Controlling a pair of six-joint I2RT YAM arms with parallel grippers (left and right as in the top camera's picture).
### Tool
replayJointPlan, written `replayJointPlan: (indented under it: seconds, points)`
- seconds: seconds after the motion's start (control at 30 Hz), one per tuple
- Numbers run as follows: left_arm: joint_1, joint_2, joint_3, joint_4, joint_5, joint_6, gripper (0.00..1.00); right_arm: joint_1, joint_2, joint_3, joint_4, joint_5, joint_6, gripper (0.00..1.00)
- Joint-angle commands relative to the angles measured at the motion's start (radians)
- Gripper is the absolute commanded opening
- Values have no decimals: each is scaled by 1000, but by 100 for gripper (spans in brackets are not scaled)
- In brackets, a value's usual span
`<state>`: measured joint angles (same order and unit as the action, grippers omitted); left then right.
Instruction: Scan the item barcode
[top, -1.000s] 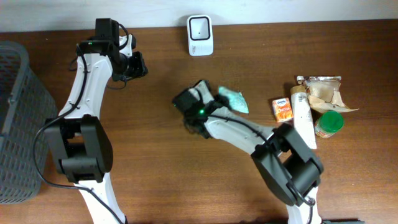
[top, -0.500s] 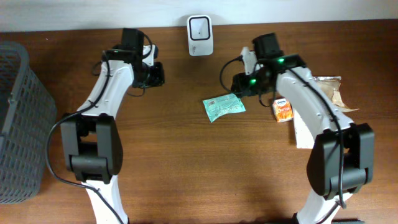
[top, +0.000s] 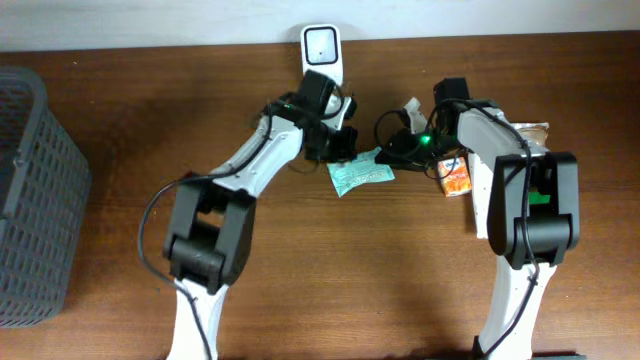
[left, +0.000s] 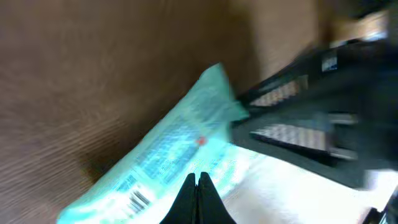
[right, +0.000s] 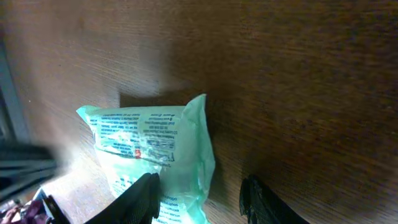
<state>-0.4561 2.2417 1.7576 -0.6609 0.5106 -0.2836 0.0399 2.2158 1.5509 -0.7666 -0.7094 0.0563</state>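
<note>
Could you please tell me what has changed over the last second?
The left gripper swung right across the table to the teal packet and shut. The right gripper, open, crossed from the packet's left to its right edge. The scanner and juice box stayed put.

The overhead view is sharp and evenly lit, with soft shadows on the table (top: 300, 270). Both wrist views are dim, the left one blurred. Glare whitens the pouch (left: 168, 152) near the left end effector (left: 198, 186), a black silhouette; the table's grain smears.
</note>
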Motion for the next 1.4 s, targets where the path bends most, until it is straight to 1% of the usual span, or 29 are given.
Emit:
replayJointPlan:
  seconds: [0.0, 0.03, 0.13, 0.2, 0.27, 0.37, 0.43, 0.47, 0.5, 0.57, 0.6, 0.67, 0.73, 0.77, 0.83, 0.87, 0.9, 0.93, 0.97, 1.0, 1.03, 1.1, 1.17, 1.23, 1.27, 1.3, 1.37]
  points:
    - [-2, 105, -7, -11, 89, -40, 0, 14, 18, -12, -1, -21, 1, 42]
    - [-1, 123, -7, -18, 89, -60, 0, 14, 18, -13, -1, -20, 2, 42]
    - [-1, 131, -7, -14, 89, -64, 0, 14, 18, -45, 11, -21, 5, 41]
    - [-1, 131, -7, -12, 89, -64, 0, 20, 18, -95, 65, -46, 5, 41]
    - [-1, 131, -7, -12, 89, -64, 0, 26, 18, -137, 122, -106, 5, 36]
    - [-1, 131, -7, -12, 89, -64, 0, 26, 18, -148, 140, -152, 3, 27]
    - [-1, 131, -7, -5, 89, -64, 0, 26, 18, -148, 140, -193, -21, 17]
    - [-1, 131, -6, 6, 89, -64, 0, 26, 18, -147, 140, -258, -69, 10]
    - [1, 131, -5, 16, 89, -64, 0, 25, 18, -147, 141, -269, -78, 5]
    - [19, 122, 14, 13, 90, -56, 0, 22, 18, -144, 145, -272, -78, 4]
    - [47, 95, 32, 9, 104, -19, 0, 17, 12, -140, 143, -280, -78, 4]
    - [101, 25, 69, -14, 103, 35, 0, 8, -36, -138, 144, -278, -78, 4]
    - [192, -79, 80, -10, 103, 47, 0, -12, -121, -138, 143, -284, -50, 4]
    - [219, -100, 80, -10, 103, 47, 1, -23, -153, -138, 143, -299, -31, 4]
    - [332, -139, 80, -19, 103, 46, 11, -71, -244, -138, 128, -411, 11, 4]
    - [381, -138, 79, -36, 103, 46, 27, -95, -283, -138, 124, -414, 70, 4]
    - [409, -136, 79, -48, 95, 46, 36, -112, -310, -138, 126, -413, 109, 4]
    - [438, -136, 79, -56, 92, 47, 53, -132, -341, -138, 129, -413, 154, 4]
    - [460, -136, 79, -59, 92, 46, 73, -149, -372, -138, 137, -414, 202, 4]
    - [477, -136, 79, -62, 92, 47, 98, -166, -404, -138, 151, -414, 244, 4]
    - [485, -136, 79, -71, 92, 46, 99, -173, -426, -138, 164, -417, 261, 4]
    - [496, -136, 79, -77, 92, 46, 99, -176, -546, -138, 235, -397, 338, 4]
    - [496, -136, 79, -77, 91, 46, 99, -160, -591, -138, 258, -293, 351, 4]
    - [496, -136, 79, -77, 88, 46, 99, -85, -612, -138, 300, -57, 353, 4]
    - [496, -136, 79, -77, 88, 46, 99, -31, -608, -138, 341, 101, 348, 4]
    - [496, -136, 79, -77, 88, 46, 99, 35, -602, -138, 399, 301, 337, 4]
    - [496, -136, 79, -77, 88, 46, 99, 167, -572, -138, 549, 609, 193, 4]
